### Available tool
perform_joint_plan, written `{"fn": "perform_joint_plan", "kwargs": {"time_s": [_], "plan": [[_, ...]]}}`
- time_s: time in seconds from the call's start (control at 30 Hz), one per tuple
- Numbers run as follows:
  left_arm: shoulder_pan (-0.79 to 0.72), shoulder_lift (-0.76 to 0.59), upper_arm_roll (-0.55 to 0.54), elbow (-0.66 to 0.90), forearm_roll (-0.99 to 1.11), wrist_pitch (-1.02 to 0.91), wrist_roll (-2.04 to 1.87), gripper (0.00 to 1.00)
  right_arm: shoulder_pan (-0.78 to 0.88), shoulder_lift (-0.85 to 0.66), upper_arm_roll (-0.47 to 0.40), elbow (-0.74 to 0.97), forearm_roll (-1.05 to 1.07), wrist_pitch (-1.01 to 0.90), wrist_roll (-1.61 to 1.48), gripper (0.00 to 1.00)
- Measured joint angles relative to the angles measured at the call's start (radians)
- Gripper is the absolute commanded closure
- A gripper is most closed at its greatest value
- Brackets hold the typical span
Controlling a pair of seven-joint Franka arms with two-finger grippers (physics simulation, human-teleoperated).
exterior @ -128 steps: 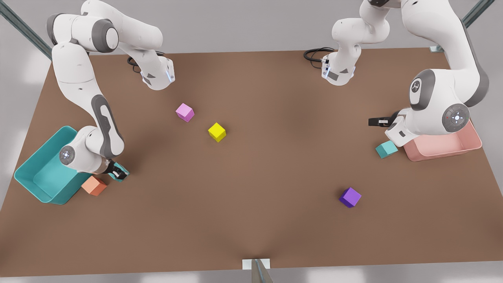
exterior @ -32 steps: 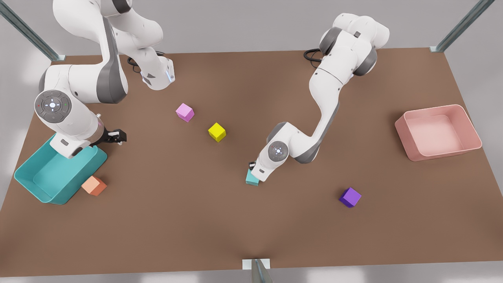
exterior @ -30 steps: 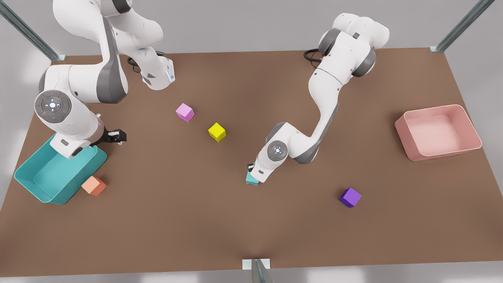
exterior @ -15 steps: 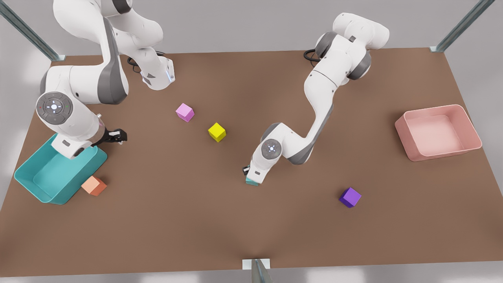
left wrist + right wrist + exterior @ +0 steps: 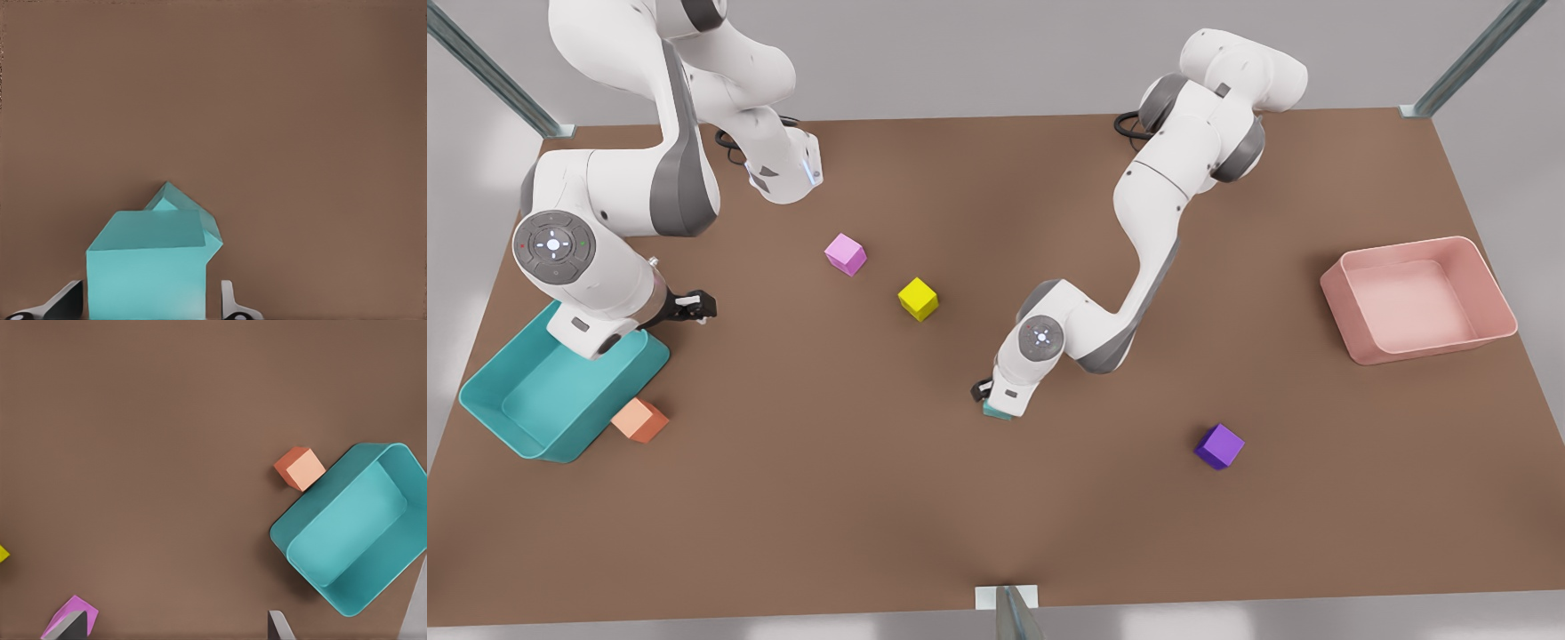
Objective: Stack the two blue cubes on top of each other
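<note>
Between the fingers of my left gripper [image 5: 150, 307] sits one blue cube [image 5: 147, 267], and the gripper is open around it. The second blue cube [image 5: 175, 199] lies right beneath it, turned at an angle, with only a corner showing past the upper one. In the front view this left gripper [image 5: 985, 393] is low over the table's middle, and a sliver of blue cube [image 5: 996, 412] shows under it. My right gripper [image 5: 694, 307] hovers open at the front view's left, above the teal bin's corner, holding nothing; its fingers [image 5: 280, 625] stand wide apart.
A teal bin [image 5: 516, 418] and an orange cube [image 5: 639, 420] sit at the front view's left, also seen as the bin [image 5: 293, 540] and cube [image 5: 300, 468]. Pink cube [image 5: 845, 254], yellow cube [image 5: 918, 299], purple cube [image 5: 1219, 445] and pink bin [image 5: 1352, 267] stand apart.
Earlier the two blue cubes lay far apart, one by each bin. Over the last second my left gripper has shifted slightly toward the front view's left with its cube. The right gripper barely moved.
</note>
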Motion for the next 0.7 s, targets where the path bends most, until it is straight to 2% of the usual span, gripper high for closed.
{"fn": "perform_joint_plan", "kwargs": {"time_s": [0.17,0.23,0.27,0.33,0.4,0.43,0.5,0.57,0.7], "plan": [[0.027,-0.069,0.0,0.0,0.009,-0.06,-0.012,0.0,0.013,0.0,0.0,0.0,-0.002,-0.001,-0.001,0.0],[0.062,-0.141,-0.002,0.001,0.01,-0.119,-0.015,0.0,0.013,0.0,-0.001,0.0,-0.002,-0.002,-0.001,0.0],[0.115,-0.205,-0.004,0.012,0.009,-0.176,-0.011,0.0,0.013,0.0,-0.001,0.0,-0.003,-0.002,-0.001,0.0],[0.336,-0.314,-0.003,0.066,0.015,-0.327,0.041,0.0,0.012,0.0,-0.001,0.0,-0.004,-0.002,-0.002,0.0],[0.524,-0.361,-0.002,0.083,0.054,-0.466,0.131,0.0,0.012,0.0,-0.001,0.0,-0.004,-0.002,-0.002,0.0],[0.579,-0.405,-0.001,0.057,0.07,-0.524,0.181,0.0,0.012,0.0,-0.001,0.0,-0.004,-0.002,-0.002,0.0],[0.606,-0.627,0.004,-0.226,0.07,-0.582,0.284,0.0,0.012,0.0,-0.001,0.0,-0.004,-0.002,-0.002,0.0],[0.601,-0.733,0.017,-0.264,0.047,-0.662,0.378,0.0,0.012,0.0,-0.001,0.0,-0.004,-0.003,-0.002,0.0],[0.592,-0.765,0.022,-0.262,0.026,-0.782,0.536,0.0,0.012,0.0,-0.001,0.0,-0.004,-0.003,-0.003,0.0]]}}
